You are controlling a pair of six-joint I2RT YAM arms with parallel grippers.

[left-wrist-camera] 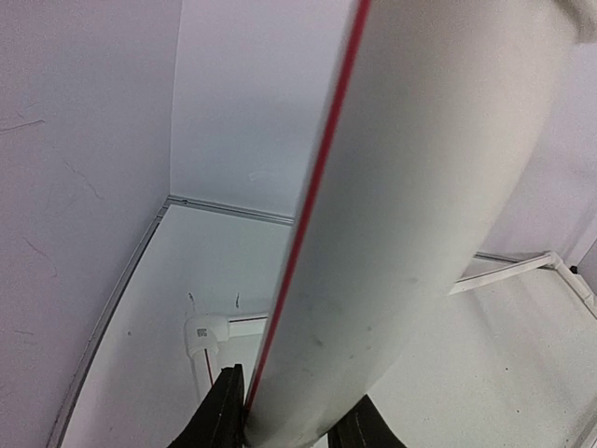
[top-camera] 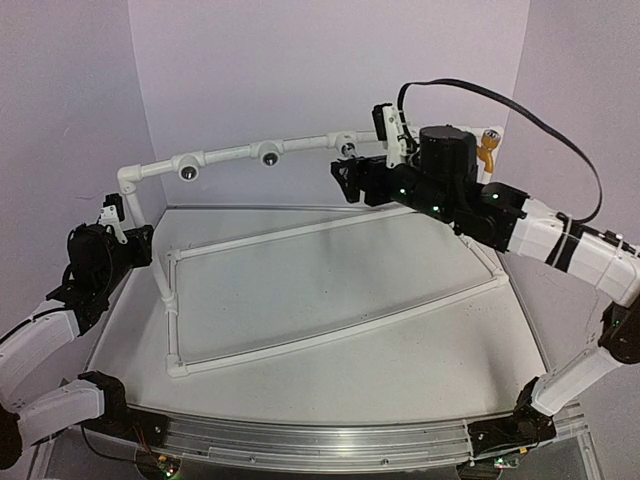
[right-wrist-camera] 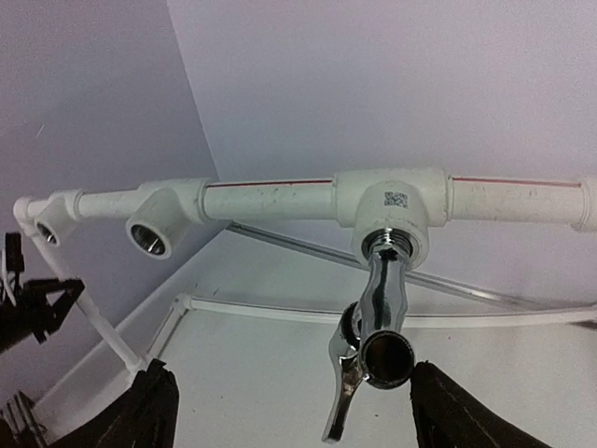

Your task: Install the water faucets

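Only an unreadable code mark (right-wrist-camera: pixel 396 198) on the tee fitting (right-wrist-camera: pixel 368 198)

Overhead rear view down onto the table (top-camera: pixel 400 350); both wrist views close against the shared pipe frame (right-wrist-camera: pixel 270 198).

White pipe frame (top-camera: pixel 330 338) lying flat on the table (top-camera: pixel 400 385), raised rail (top-camera: pixel 230 153) up at 11 o'clock, open tee fitting (top-camera: pixel 187 170) on it, second tee (top-camera: pixel 268 154) at its 3 o'clock.

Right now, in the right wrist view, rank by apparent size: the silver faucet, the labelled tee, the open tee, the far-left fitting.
1. The silver faucet, nearer the camera.
2. The labelled tee.
3. The open tee.
4. The far-left fitting, smallest and farthest.
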